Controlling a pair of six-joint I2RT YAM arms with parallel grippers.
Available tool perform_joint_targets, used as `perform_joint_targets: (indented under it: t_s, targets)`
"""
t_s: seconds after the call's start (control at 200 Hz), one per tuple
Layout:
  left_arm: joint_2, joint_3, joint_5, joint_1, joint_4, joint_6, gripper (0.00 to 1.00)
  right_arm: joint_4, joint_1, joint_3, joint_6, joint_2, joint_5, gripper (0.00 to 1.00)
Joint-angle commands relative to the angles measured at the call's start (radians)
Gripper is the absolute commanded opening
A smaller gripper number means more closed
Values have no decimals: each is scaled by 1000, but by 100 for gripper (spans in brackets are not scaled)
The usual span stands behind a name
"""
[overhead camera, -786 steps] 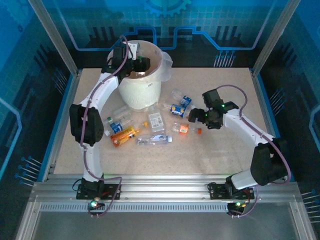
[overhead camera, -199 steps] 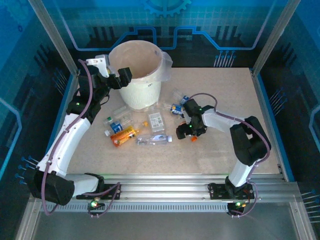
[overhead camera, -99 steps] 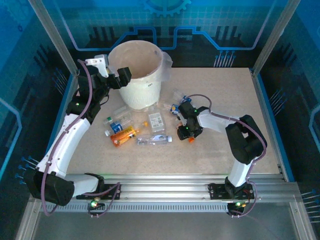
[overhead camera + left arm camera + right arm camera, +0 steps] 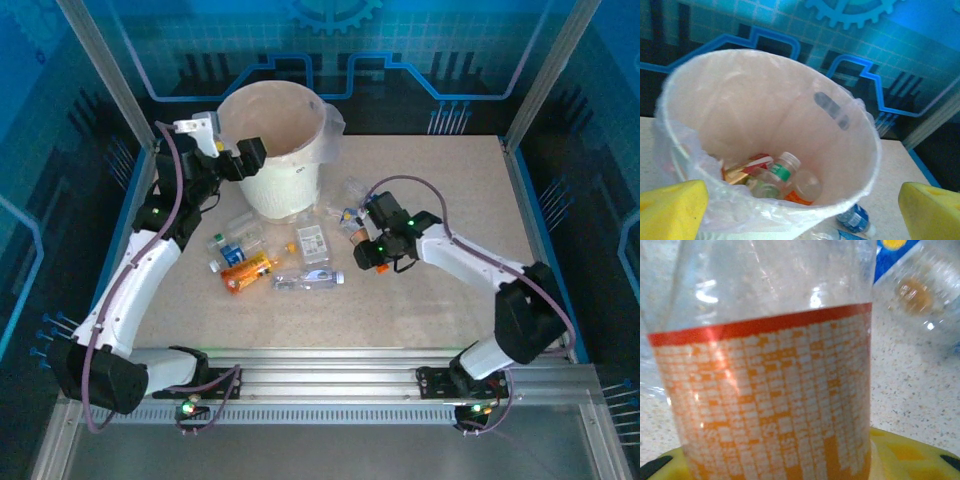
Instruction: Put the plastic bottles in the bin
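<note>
Orange-labelled bottle [image 4: 765, 390] sits clamped in right gripper [image 4: 375, 262]; left gripper [image 4: 248, 157] gapes wide beside bin [image 4: 282, 188].

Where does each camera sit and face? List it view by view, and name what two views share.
Top external: above and behind the bases, looking down on the table, both arms, bin, loose bottles.
Left wrist: on the left arm, looking down into the bin; yellow fingers of the left claw at the lower corners.
Right wrist: on the right arm, pressed close to an orange-labelled bottle in the right claw.
Shared: top external and left wrist both show the bin.
</note>
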Motion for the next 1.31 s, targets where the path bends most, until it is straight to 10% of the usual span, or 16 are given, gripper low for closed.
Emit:
perform_joint_targets:
  t_s: [0.0, 0.53, 1.301]
  targets:
    - [-17, -18, 165, -10, 65, -44, 99, 2, 10, 26, -4, -74, -37, 37]
    - [7, -132, 725, -36, 324, -133, 99, 332, 10, 15, 4, -293, -253, 33]
    - [215, -16, 812, -267, 377, -86, 98, 482, 22, 26, 64, -291, -368, 33]
